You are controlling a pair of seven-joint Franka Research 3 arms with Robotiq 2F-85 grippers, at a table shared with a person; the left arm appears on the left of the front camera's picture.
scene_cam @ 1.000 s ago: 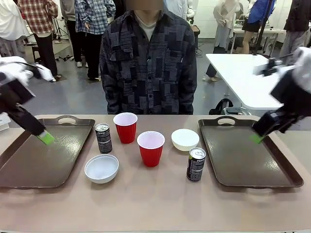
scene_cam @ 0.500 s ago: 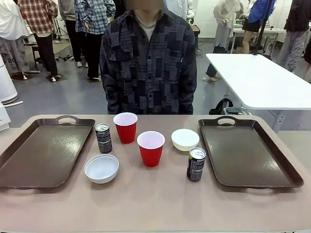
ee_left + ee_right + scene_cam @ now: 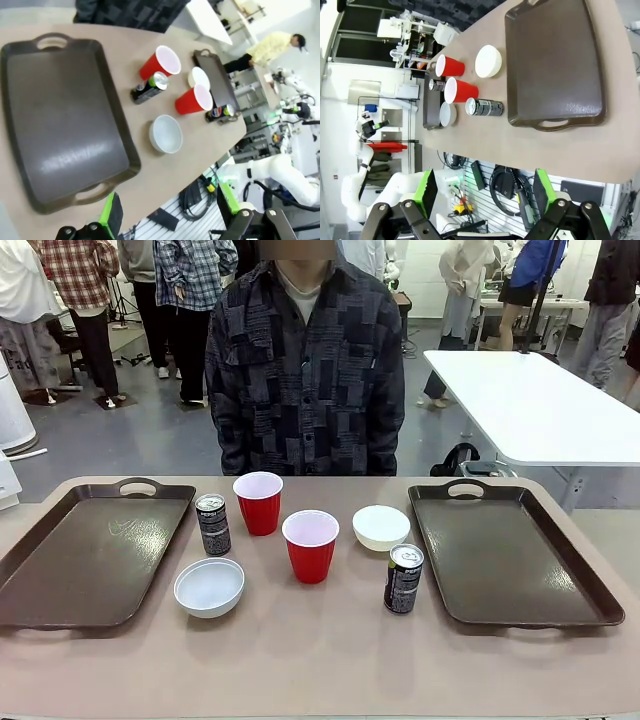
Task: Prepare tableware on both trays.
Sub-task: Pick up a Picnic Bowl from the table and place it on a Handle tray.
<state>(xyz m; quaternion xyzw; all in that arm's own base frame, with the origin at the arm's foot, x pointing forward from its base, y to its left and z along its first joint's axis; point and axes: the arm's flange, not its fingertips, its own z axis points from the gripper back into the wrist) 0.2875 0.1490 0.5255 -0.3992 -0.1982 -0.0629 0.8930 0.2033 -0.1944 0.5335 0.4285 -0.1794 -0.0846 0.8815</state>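
beige tabletop [image 3: 320,670]: red cups [image 3: 311,545], white bowls [image 3: 209,587], pepsi cans [image 3: 403,578] between brown trays [image 3: 90,560]; left gripper [image 3: 169,207] and right gripper [image 3: 485,192] gape, unladen.

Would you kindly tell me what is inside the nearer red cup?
The nearer red cup shows its white inner wall near the rim; its front wall hides the bottom and any contents.

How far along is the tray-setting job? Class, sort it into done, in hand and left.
Done: nothing; the left tray and right tray lie bare. In hand: nothing; the left gripper and right gripper are open and empty. Left: both red cups, both white bowls and both cans, on the table between the trays.
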